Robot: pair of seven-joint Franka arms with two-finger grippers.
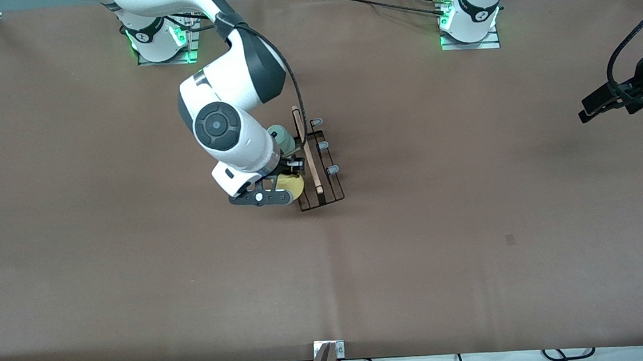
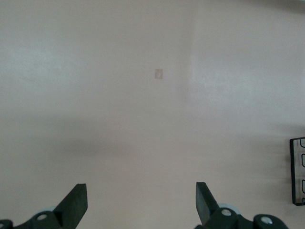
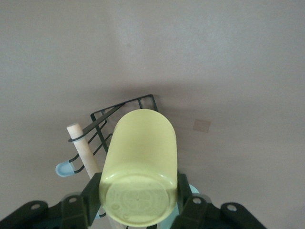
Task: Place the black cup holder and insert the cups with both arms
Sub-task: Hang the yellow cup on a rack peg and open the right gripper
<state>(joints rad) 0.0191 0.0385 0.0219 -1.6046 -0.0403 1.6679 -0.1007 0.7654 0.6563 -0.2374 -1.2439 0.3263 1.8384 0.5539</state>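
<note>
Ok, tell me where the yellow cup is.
The yellow cup is held in the right tool, over the black cup holder's end nearest the front camera.

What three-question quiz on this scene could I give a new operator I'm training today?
1. Which cup does the right gripper hold?
2. True or false: the left gripper is shut on a cup.
3. The black cup holder has a pale wooden ____ along its top.

Key:
1. The yellow cup, bottom toward the wrist camera, over the holder.
2. False; its fingers stand open over bare table.
3. Rod.
</note>
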